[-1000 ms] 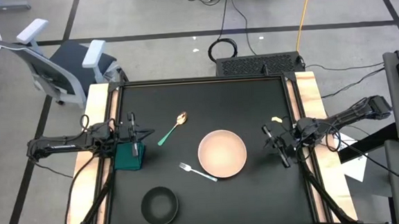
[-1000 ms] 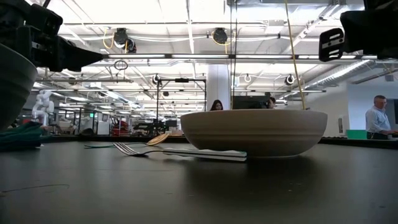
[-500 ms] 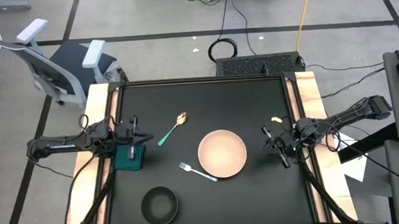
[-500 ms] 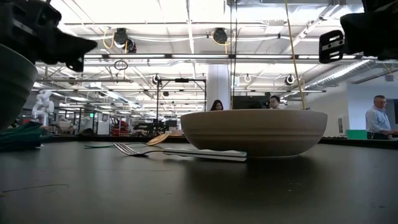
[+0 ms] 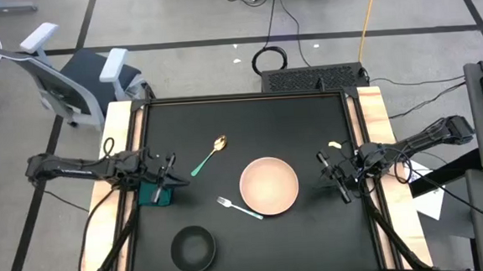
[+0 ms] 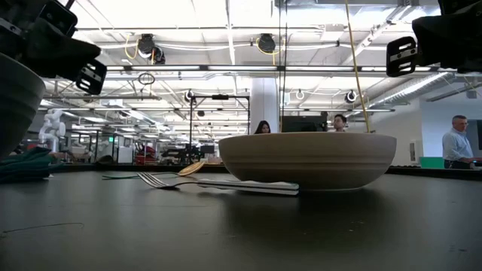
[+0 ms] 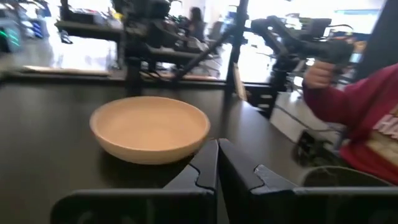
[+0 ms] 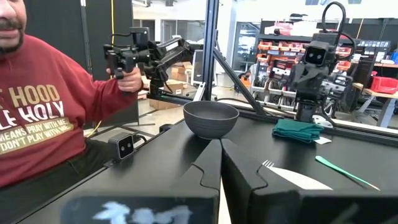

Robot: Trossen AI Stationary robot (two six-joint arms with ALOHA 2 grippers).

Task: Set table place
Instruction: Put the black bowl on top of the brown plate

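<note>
The pinkish-beige plate (image 5: 269,185) stands right of the table's middle. The silver fork (image 5: 239,208) lies at the plate's near-left rim. The gold-bowled spoon with the green handle (image 5: 209,154) lies farther left and back. The black bowl (image 5: 192,247) stands near the front edge. My left gripper (image 5: 172,175) is shut and empty, raised above a green cloth (image 5: 155,192), and faces the plate (image 7: 149,127). My right gripper (image 5: 332,174) is shut and empty, right of the plate, raised off the table (image 6: 437,38).
The green cloth lies bunched near the table's left wooden strip (image 5: 113,160). A small yellow bit (image 5: 334,145) lies near the right strip. A person in a red sweatshirt (image 8: 43,124) sits at the front edge and holds a hand-held device. There is bare black tabletop (image 5: 249,118) at the back.
My left gripper has gone a little toward the table's near edge and has turned to face the plate more. My right arm has kept still.
</note>
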